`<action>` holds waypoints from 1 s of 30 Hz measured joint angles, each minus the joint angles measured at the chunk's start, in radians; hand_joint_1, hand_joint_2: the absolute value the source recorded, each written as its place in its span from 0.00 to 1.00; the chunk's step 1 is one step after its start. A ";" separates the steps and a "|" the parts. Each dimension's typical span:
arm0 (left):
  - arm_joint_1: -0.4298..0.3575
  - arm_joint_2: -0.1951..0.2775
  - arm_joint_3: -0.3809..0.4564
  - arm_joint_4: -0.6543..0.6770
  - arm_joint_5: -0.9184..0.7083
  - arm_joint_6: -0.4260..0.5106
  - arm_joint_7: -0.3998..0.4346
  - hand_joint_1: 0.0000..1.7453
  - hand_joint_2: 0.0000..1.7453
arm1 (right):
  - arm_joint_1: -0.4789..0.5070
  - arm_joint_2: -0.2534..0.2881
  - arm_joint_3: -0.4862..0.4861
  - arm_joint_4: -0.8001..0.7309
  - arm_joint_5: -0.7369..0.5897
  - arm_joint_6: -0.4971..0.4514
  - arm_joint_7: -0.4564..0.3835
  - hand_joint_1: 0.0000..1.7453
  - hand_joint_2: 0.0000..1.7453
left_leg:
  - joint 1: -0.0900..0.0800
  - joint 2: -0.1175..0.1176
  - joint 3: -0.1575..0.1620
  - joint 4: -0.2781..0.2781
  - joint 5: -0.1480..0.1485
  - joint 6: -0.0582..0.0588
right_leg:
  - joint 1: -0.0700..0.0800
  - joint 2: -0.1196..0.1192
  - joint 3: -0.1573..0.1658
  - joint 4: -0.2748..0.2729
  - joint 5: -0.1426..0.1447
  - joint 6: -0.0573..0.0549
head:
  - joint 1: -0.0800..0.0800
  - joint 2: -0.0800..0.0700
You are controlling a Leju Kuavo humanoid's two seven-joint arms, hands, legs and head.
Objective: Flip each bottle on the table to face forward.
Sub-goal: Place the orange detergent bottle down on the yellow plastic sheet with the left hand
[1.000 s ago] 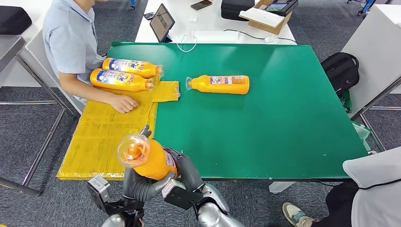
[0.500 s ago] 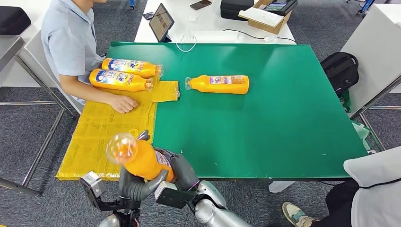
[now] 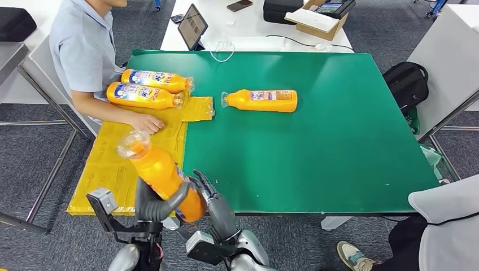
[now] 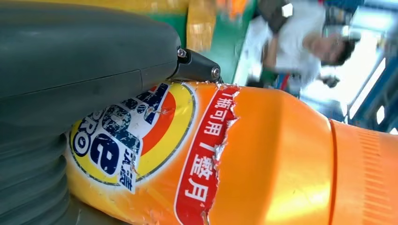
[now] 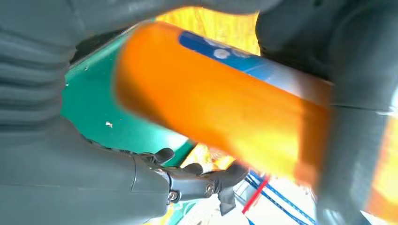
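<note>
My left hand (image 3: 153,204) grips an orange bottle (image 3: 158,169) around its lower body, above the near left corner of the green table (image 3: 316,158). The bottle tilts with its clear cap up and to the far left. In the left wrist view the torn label of the bottle (image 4: 263,154) sits under my index finger. My right hand (image 3: 214,209) is just right of the bottle's base with its fingers (image 5: 187,180) spread, off the bottle (image 5: 211,108). A second orange bottle (image 3: 261,100) lies mid-table. Two more bottles (image 3: 148,96) (image 3: 155,81) lie on the yellow mat (image 3: 118,164).
A person in a light blue shirt (image 3: 85,51) sits at the table's left side, one hand (image 3: 148,123) resting on the yellow mat near the two bottles. Another person (image 3: 446,226) stands at the near right corner. A black backpack (image 3: 408,84) is on the floor to the right.
The held bottle has swung from pointing its cap more steeply up to leaning up and far-left. My right hand has come off it and spread; my left hand has taken the grip.
</note>
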State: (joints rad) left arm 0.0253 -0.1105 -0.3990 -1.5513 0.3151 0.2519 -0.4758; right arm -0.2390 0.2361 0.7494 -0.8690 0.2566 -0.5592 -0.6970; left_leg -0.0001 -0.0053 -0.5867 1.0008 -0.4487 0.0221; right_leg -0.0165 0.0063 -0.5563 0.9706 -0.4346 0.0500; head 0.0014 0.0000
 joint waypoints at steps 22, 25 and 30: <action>-0.205 0.077 0.165 0.255 -0.832 0.385 0.138 1.00 1.00 | 0.202 -0.022 -0.271 -0.673 0.202 -0.137 -0.003 0.00 0.00 | 0.000 -0.002 0.000 0.000 0.001 -0.001 | 0.000 0.000 0.000 0.000 0.000 0.000 | 0.000 0.000; -0.279 0.107 0.185 0.382 -1.014 0.309 0.216 1.00 1.00 | 0.217 -0.020 -0.310 -0.719 0.155 -0.137 -0.003 0.00 0.00 | 0.000 -0.001 0.000 0.000 0.001 -0.001 | 0.000 0.000 0.001 0.000 0.000 0.000 | 0.000 0.000; -0.421 0.134 0.176 0.627 -1.258 0.163 0.331 1.00 1.00 | 0.220 -0.021 -0.315 -0.724 0.098 -0.137 -0.003 0.00 0.00 | 0.000 -0.001 0.000 0.000 0.001 -0.001 | 0.000 0.000 0.001 0.001 0.001 0.000 | 0.000 0.000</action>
State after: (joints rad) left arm -0.3953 0.0230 -0.2228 -0.9245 -0.9425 0.4151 -0.1446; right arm -0.0189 0.2155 0.4343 -1.5931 0.3546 -0.6958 -0.7000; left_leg 0.0000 -0.0065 -0.5864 1.0011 -0.4474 0.0210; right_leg -0.0167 0.0060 -0.5555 0.9711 -0.4340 0.0502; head 0.0015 0.0000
